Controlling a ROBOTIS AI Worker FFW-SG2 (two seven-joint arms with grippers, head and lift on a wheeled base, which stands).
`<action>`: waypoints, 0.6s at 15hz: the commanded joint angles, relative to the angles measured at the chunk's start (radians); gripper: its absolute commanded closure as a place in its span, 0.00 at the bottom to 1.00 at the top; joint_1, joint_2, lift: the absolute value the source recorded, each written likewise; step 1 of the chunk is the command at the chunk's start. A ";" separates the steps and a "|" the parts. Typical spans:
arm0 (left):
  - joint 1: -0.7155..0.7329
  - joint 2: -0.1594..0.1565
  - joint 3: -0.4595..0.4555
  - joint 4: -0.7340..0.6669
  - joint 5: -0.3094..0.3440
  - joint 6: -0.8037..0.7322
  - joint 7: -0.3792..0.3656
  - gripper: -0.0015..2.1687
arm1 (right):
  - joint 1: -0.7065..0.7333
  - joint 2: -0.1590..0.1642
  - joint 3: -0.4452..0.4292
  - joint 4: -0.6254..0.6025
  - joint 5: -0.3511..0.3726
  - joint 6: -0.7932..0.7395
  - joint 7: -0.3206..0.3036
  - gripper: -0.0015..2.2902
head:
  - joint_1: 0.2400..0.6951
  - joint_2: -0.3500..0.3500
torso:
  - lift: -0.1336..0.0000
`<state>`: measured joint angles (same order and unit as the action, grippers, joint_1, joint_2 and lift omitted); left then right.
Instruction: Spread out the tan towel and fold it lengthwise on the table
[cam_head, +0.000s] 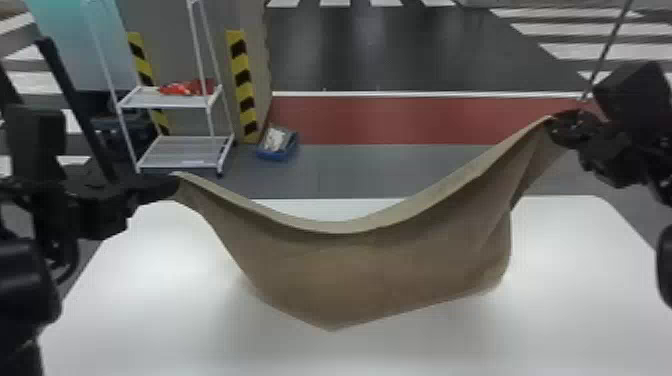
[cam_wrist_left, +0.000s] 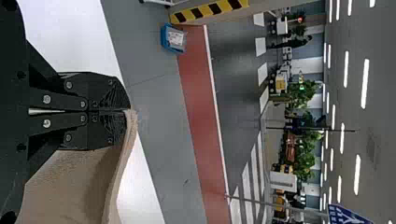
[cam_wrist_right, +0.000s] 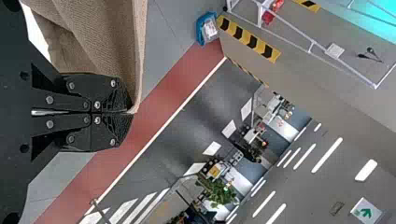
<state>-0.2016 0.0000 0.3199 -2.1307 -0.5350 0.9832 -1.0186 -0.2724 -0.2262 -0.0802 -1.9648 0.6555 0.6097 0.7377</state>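
In the head view the tan towel (cam_head: 370, 270) hangs between both arms above the white table, its upper edge sagging in the middle and its lower part coming to a blunt point. My left gripper (cam_head: 172, 186) holds one upper corner at the left; my right gripper (cam_head: 555, 122) has the other, raised higher. In the left wrist view, the gripper (cam_wrist_left: 127, 110) is shut on the corner of the towel (cam_wrist_left: 70, 186). The right wrist view has the gripper (cam_wrist_right: 130, 113) closed on the opposite corner of the towel (cam_wrist_right: 102, 42), with folds running from it.
The white table (cam_head: 150, 310) extends below and around the hanging cloth. Beyond its far edge, on the floor, are a white shelf cart (cam_head: 175, 150) at the left and a blue bin (cam_head: 277, 143) beside a striped post.
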 joint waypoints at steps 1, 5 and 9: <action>-0.140 -0.003 -0.047 0.152 -0.042 0.004 0.026 0.93 | -0.125 -0.019 -0.001 0.109 -0.010 0.019 0.000 0.57 | 0.64 0.50 | 0.07; -0.251 -0.003 -0.047 0.213 -0.043 0.007 0.040 0.93 | -0.223 -0.047 -0.010 0.164 -0.023 0.037 0.000 0.57 | 0.44 0.45 | 0.07; -0.061 -0.003 -0.005 0.072 -0.011 -0.054 0.032 0.93 | -0.065 -0.107 -0.110 0.029 -0.105 0.071 0.028 0.57 | 0.37 0.42 | 0.07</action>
<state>-0.3662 0.0000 0.2971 -1.9993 -0.5620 0.9754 -0.9900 -0.4238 -0.3140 -0.1444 -1.8699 0.5790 0.6795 0.7621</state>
